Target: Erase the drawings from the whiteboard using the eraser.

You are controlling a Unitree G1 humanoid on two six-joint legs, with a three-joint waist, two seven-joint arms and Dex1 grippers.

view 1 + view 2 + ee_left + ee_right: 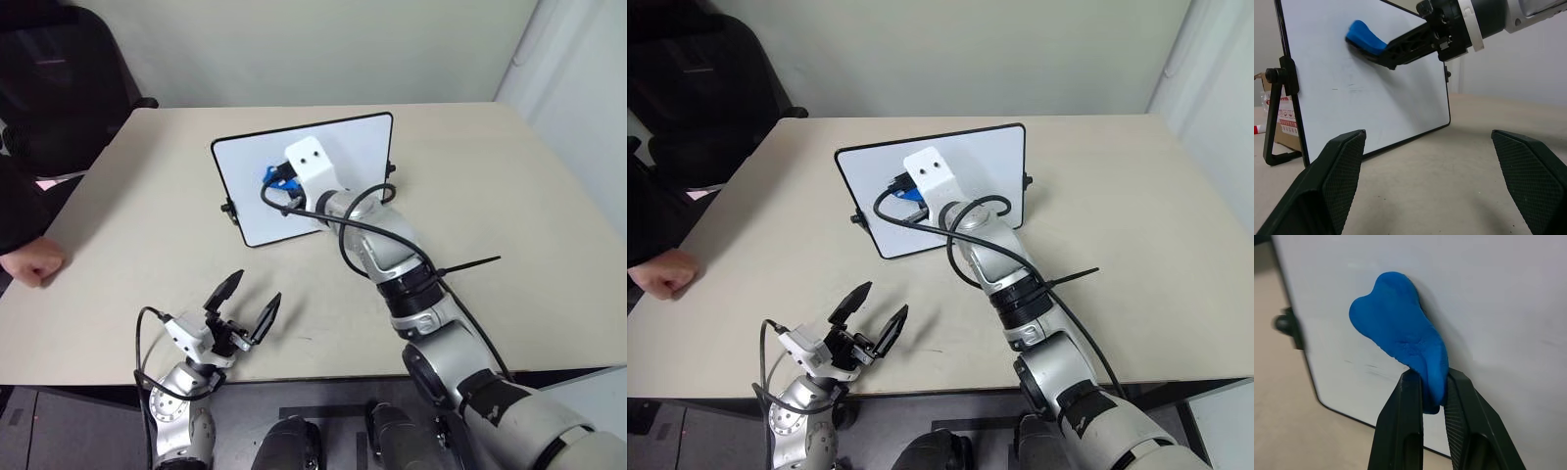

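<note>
Right gripper [1432,396] pinching eraser [1400,340] against whiteboard [1376,88], drawings indiscernible

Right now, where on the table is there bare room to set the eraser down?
Bare tabletop lies between the whiteboard and the table's right edge, and between the board's foot and the open left gripper. It is crowded at the board's face, where the right gripper presses the eraser.

No text can be read: the red-and-white label on the brown cardboard box [1284,120] behind the board, at the frame's left edge, is illegible.
</note>
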